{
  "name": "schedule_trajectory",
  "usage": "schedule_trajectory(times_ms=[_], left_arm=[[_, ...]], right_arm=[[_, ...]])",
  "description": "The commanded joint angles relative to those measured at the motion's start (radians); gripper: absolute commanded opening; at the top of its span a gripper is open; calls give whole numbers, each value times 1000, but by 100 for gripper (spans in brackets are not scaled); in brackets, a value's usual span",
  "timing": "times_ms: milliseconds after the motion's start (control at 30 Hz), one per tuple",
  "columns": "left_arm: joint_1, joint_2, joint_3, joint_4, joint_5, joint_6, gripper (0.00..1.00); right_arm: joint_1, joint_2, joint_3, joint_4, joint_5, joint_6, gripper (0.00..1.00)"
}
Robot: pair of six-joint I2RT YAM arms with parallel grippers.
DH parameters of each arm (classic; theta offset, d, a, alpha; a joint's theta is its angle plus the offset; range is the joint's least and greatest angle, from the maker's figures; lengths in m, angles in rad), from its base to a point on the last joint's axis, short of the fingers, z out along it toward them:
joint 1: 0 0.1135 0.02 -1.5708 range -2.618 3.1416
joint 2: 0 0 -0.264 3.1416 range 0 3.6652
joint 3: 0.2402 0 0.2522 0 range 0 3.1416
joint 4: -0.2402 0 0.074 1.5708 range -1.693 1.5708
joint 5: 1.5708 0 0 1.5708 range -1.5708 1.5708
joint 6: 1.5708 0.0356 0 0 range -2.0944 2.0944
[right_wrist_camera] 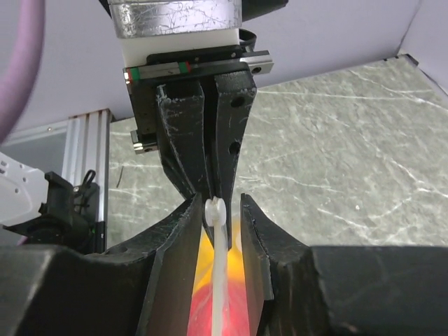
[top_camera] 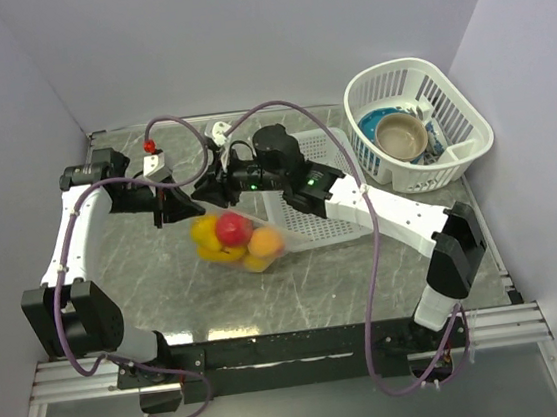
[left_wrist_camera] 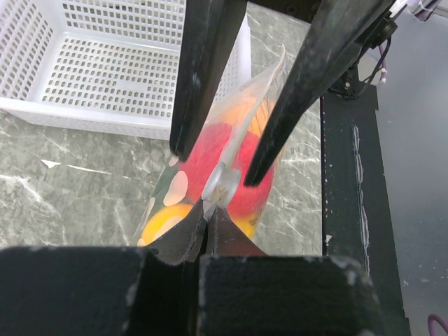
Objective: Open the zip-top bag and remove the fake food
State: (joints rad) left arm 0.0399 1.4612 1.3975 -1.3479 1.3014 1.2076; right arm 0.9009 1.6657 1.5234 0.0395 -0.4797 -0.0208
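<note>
The zip-top bag [top_camera: 246, 234], clear with white dots, hangs just above the table between both grippers. Inside it is the fake food: a red round piece [top_camera: 230, 227], yellow pieces [top_camera: 206, 235] and an orange one [top_camera: 265, 242]. My left gripper [top_camera: 171, 209] is shut on the bag's top edge next to the white slider [left_wrist_camera: 220, 183]. My right gripper [top_camera: 208, 191] is open, its fingers [right_wrist_camera: 178, 266] standing either side of the white zip strip [right_wrist_camera: 221, 280] and the slider [right_wrist_camera: 215, 210] without touching them. In the left wrist view the red piece [left_wrist_camera: 210, 150] shows through the bag.
A flat white lattice basket [top_camera: 310, 205] lies right behind the bag; it also shows in the left wrist view [left_wrist_camera: 105, 70]. A round white basket [top_camera: 454, 113] with a bowl and dishes stands at the back right. A small red knob sits on top of my left gripper.
</note>
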Motion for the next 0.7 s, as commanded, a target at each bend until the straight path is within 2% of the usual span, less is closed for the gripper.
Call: schedule_trajectory(times_ms=[0,533,667], left_arm=[[-5,-22,23,-30,15,0,1],[-5,-2,43,-28,19,-10,1],[-5,-2,43,-30,19,-10,1]], right_arm=[[12,22,43,13,-39,5,36],[30,32,18,-13,-69,5,31],[35,37,17,-21,-63,4,26]])
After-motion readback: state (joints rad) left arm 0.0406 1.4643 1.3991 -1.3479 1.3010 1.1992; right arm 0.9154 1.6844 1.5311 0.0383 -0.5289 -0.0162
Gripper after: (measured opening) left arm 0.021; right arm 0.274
